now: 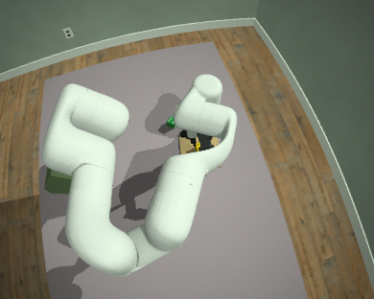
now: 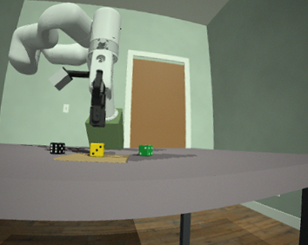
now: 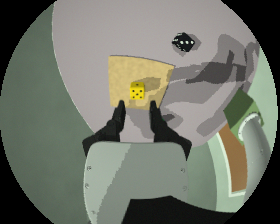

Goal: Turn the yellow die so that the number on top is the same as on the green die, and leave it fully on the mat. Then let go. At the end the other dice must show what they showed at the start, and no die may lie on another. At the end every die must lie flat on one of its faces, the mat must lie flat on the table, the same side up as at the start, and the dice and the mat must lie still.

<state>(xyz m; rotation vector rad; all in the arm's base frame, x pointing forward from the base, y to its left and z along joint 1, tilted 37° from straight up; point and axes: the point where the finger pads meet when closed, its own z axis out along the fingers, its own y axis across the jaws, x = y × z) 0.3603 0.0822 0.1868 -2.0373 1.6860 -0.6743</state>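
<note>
The yellow die (image 1: 197, 145) (image 2: 97, 149) (image 3: 136, 91) lies flat on the tan mat (image 1: 184, 144) (image 2: 116, 159) (image 3: 119, 72). In the wrist view its top face shows several pips. My gripper (image 2: 96, 122) (image 3: 137, 106) hangs straight above the yellow die, well clear of it. Its fingers are partly open with nothing between them. The green die (image 1: 170, 122) (image 2: 146, 150) lies on the table to the right of the mat. Its top face is too small to read. In the top view the arm hides the gripper and most of the mat.
A black die (image 2: 57, 148) (image 3: 184, 43) lies on the grey table (image 1: 268, 216) (image 2: 198, 173) just left of the mat. The arm's green base block (image 1: 58, 182) (image 2: 111, 133) stands behind the dice. The table's front edge runs close below the mat in the exterior view.
</note>
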